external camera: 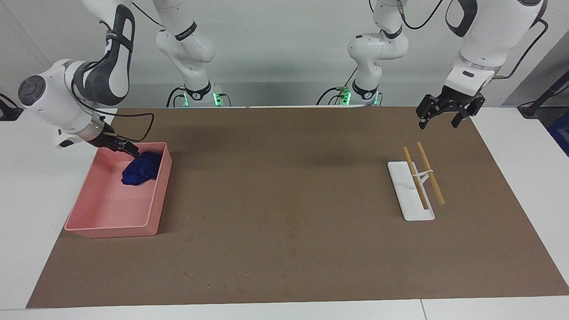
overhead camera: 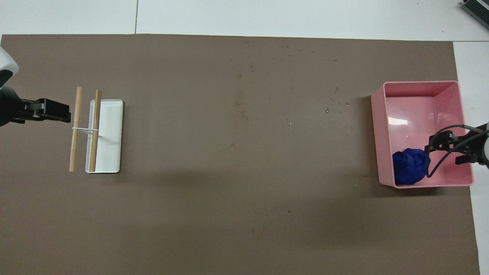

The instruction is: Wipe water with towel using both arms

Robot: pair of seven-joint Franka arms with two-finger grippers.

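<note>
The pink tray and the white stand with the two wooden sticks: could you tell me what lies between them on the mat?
Nothing stands between the pink tray and the white stand; only bare brown mat with scattered water droplets near the tray, clearest in the overhead view.

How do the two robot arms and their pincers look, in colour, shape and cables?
Both arms are white, rounded and jointed, with dark grey joint caps and silver wrist rings. The right arm carries a black cable looping down to its black right pincer. The left arm also has black cables, and its black left pincer has two fingers.
</note>
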